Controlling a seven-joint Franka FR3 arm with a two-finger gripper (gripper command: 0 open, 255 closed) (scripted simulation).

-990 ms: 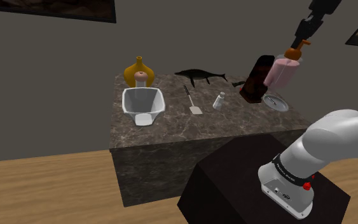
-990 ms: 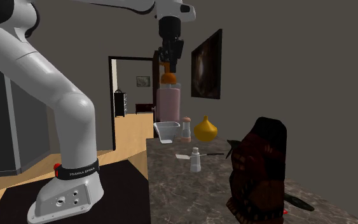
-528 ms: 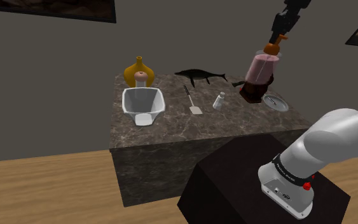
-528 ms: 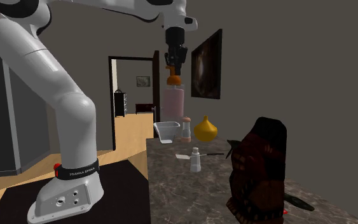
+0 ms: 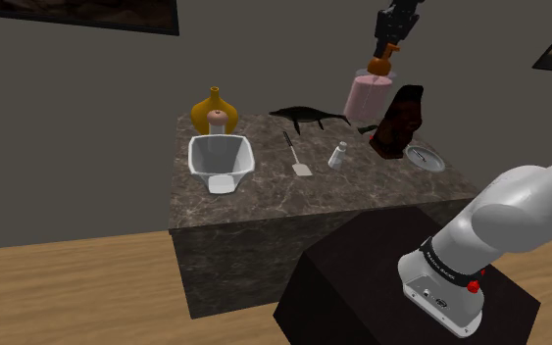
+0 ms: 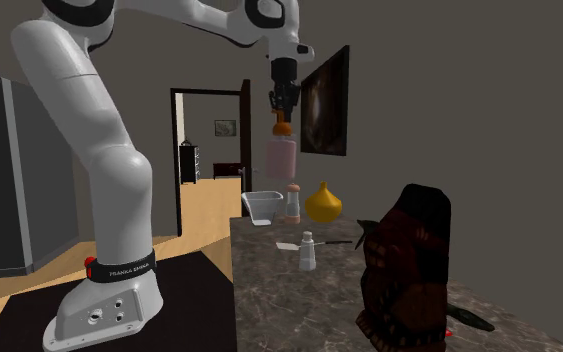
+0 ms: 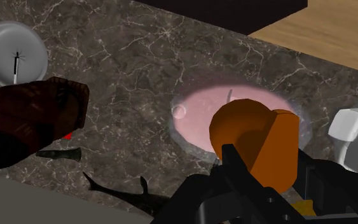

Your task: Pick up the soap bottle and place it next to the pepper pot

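The soap bottle (image 5: 368, 94) has a pink body and an orange pump (image 7: 254, 137). It hangs well above the marble counter (image 5: 264, 191), near the counter's back edge. My gripper (image 5: 389, 41) is shut on the pump from above, seen too in the second exterior view as gripper (image 6: 283, 104) over bottle (image 6: 281, 158). Two pots stand on the counter. A small pale shaker (image 5: 338, 155) is below the bottle, toward the shoulder view's left. A taller pot with a pinkish cap (image 5: 219, 122) stands far to the left by a yellow vase (image 5: 213, 104).
A dark brown sculpture (image 5: 397, 123) and a grey plate (image 5: 425, 158) sit at the shoulder view's right. A black fish figure (image 5: 308, 116) lies along the back. A white bowl (image 5: 221, 160) and a spatula (image 5: 297, 157) lie to the left. My stand (image 5: 401, 284) is in front.
The gripper has carried the soap bottle up and toward the shoulder view's left, from over the plate and the sculpture to above the back of the counter.
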